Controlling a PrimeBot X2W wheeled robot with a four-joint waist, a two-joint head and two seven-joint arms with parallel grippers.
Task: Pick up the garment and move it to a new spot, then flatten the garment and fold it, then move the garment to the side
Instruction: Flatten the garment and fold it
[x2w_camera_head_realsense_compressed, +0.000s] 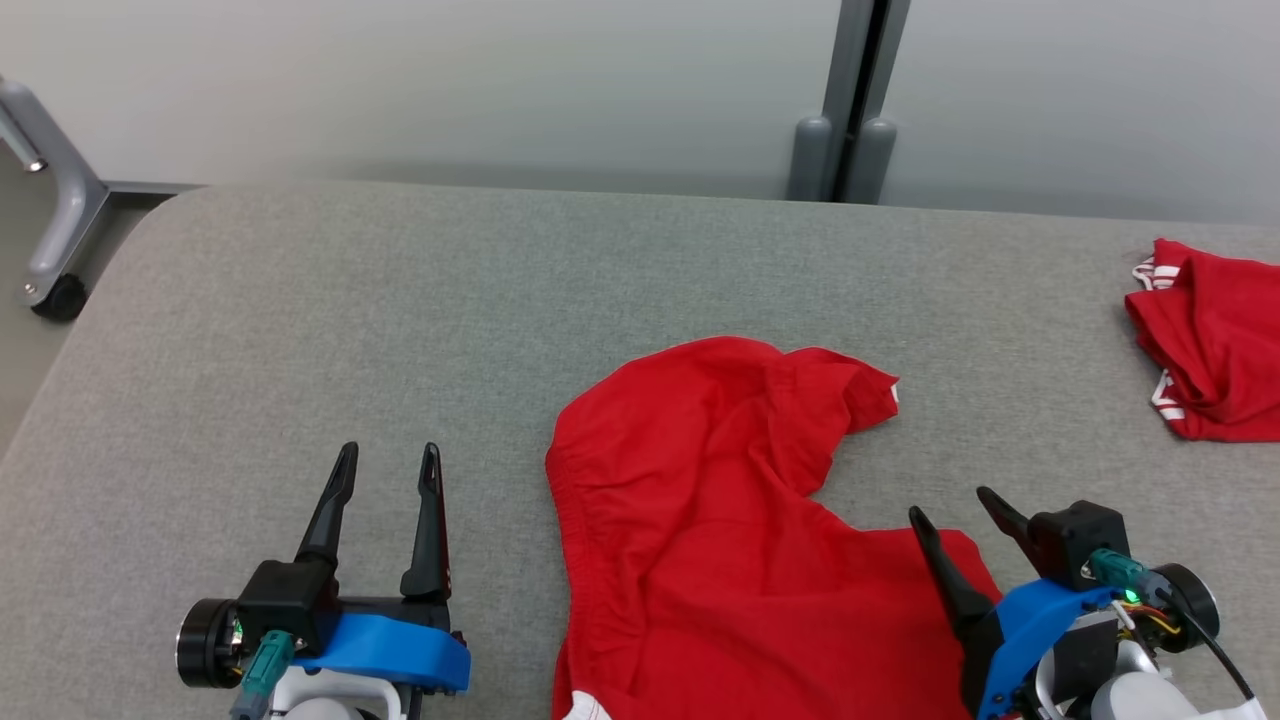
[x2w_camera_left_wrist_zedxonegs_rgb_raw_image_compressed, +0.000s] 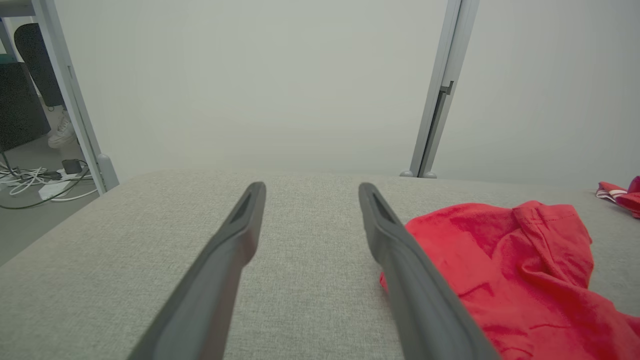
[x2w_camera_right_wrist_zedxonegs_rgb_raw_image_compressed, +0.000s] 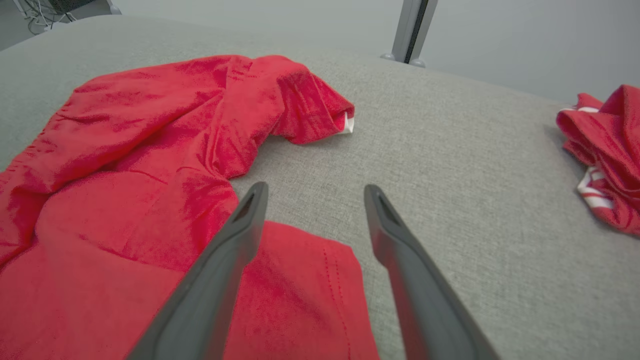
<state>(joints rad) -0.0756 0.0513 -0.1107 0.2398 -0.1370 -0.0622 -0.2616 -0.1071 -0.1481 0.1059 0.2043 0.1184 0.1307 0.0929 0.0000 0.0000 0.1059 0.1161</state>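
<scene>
The right gripper's fingers (x2w_camera_right_wrist_zedxonegs_rgb_raw_image_compressed: 235, 235) stood wide apart with nothing between them. One was over the hemmed corner of the red garment (x2w_camera_head_realsense_compressed: 700, 520) and the other over bare cloth-covered table (x2w_camera_head_realsense_compressed: 400, 300), though whether a tip touched the fabric could not be told. That straddle of the hem suited a fresh pinch to pull the nearer leg out flat. The left gripper's fingers (x2w_camera_left_wrist_zedxonegs_rgb_raw_image_compressed: 240, 225) were equally spread and empty, pointing toward the far edge. They sat just beside the garment's gathered waistband, probably waiting to take that side so both arms could stretch the cloth together. The garment, a pair of shorts by the look of it, lay toward the table's near edge, somewhat right of the middle. It was rumpled, with its farther leg curled over on itself and showing a scrap of white, so the flattening seemed not yet done. A second red garment (x2w_camera_head_realsense_compressed: 1210, 350) with white stripes sat bunched at the table's right edge, well apart, perhaps an earlier piece set aside. The table was grey woven fabric with a rounded far-left corner. Behind it rose a pale blank wall (x2w_camera_head_realsense_compressed: 500, 80) split by a grey post (x2w_camera_head_realsense_compressed: 850, 100). A wheeled grey frame (x2w_camera_head_realsense_compressed: 60, 250) stood off the left corner, and cables (x2w_camera_left_wrist_zedxonegs_rgb_raw_image_compressed: 35, 180) trailed on the floor.
</scene>
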